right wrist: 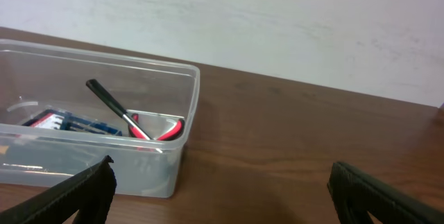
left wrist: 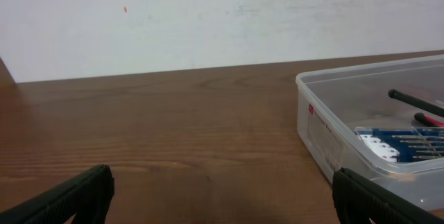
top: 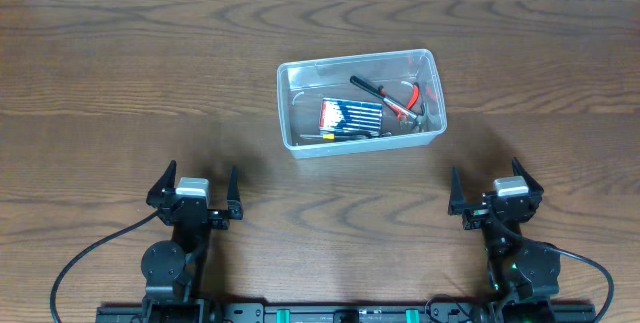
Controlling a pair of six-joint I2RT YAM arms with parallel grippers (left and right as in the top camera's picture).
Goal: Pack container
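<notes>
The container (top: 362, 146) is placed on the table (top: 120, 83) beyond both grippers, a little right of the middle, and its long axis is laid from left to right, slightly slanted. A blue card (top: 352, 115) and what seem to be red-handled pliers (top: 408, 98) are seen inside it, though the small tools are not clearly shown. The left gripper (top: 200, 177) and the right gripper (top: 487, 179) are both found spread wide with nothing between the jaws, and the right one is judged nearer.

Even, bright light; soft shadows, sharp focus.
</notes>
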